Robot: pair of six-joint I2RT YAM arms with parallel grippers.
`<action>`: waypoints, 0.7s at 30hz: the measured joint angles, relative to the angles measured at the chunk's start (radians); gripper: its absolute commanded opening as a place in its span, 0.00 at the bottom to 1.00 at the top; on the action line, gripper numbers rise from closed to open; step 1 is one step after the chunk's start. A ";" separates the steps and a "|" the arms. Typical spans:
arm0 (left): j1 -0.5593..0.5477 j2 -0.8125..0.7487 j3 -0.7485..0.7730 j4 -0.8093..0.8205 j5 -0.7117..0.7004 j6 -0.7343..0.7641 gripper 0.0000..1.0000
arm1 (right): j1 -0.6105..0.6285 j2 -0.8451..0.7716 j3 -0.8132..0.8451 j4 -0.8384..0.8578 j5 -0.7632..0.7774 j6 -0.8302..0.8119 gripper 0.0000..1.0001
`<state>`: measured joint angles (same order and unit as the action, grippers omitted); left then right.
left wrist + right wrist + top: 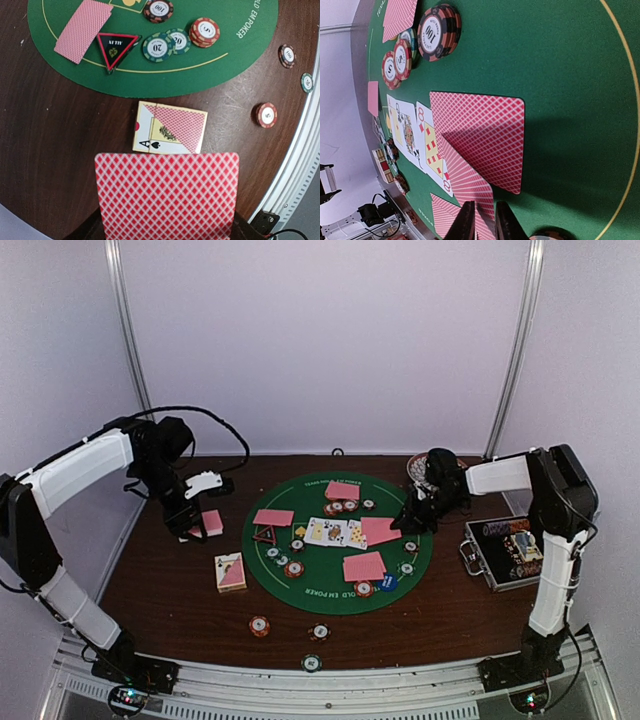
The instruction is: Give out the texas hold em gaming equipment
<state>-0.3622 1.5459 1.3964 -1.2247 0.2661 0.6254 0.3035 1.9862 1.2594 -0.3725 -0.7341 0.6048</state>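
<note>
Off the mat (300, 492), left claw (189, 523) gripping pink-backed deck (167, 195), right claw (484, 224) perhaps ajar

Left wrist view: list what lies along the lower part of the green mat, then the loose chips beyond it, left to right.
Face-down card → triangle marker → two green chips → red chip stack → lone red chip → dark chip → green chip.

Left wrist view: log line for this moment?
left end effector: shut on pink-backed deck | card box: on table beside green mat | right end effector: at face-down card, grip unclear
</note>
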 measured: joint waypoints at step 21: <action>0.209 -0.013 -0.325 0.208 -0.072 0.092 0.00 | 0.013 -0.053 0.113 -0.211 0.203 -0.105 0.47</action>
<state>-0.1532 1.5330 1.0718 -1.0172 0.1944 0.7170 0.3161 1.9331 1.3724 -0.5831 -0.5316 0.4995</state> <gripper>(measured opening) 0.675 0.463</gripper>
